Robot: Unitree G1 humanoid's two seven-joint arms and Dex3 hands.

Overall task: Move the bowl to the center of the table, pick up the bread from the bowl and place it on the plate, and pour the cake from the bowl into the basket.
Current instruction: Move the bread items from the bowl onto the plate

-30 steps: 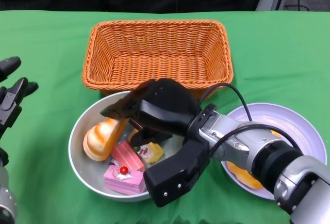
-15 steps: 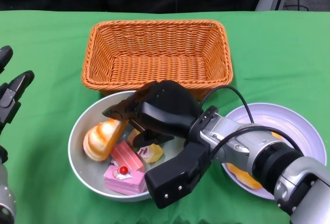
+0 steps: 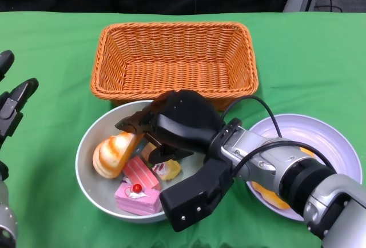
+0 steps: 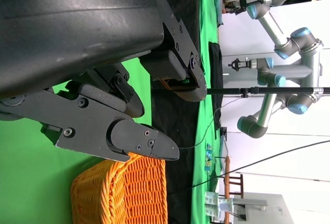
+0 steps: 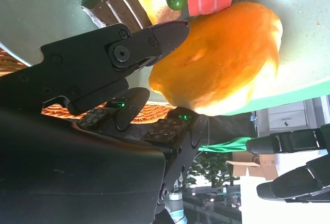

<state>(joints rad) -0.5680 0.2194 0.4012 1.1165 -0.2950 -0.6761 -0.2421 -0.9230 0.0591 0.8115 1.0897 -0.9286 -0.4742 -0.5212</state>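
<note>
2 black hands are in your views: the right hand (image 3: 166, 123) reaches into the round grey bowl (image 3: 91, 188), its fingertips (image 5: 170, 30) touching the golden bread roll (image 3: 112, 152) without closing around it, so it does not grip it. Your left hand (image 3: 12, 106) hovers over the green desk (image 3: 51, 48) at the far left, fingers spread and holding nothing. Beside the bread lie pink cake slices (image 3: 139, 188) and a small yellow cake (image 3: 167, 169). Behind the bowl, touching its rim, sits the orange woven basket (image 3: 174, 59); the white plate (image 3: 331, 139) lies to the right.
</note>
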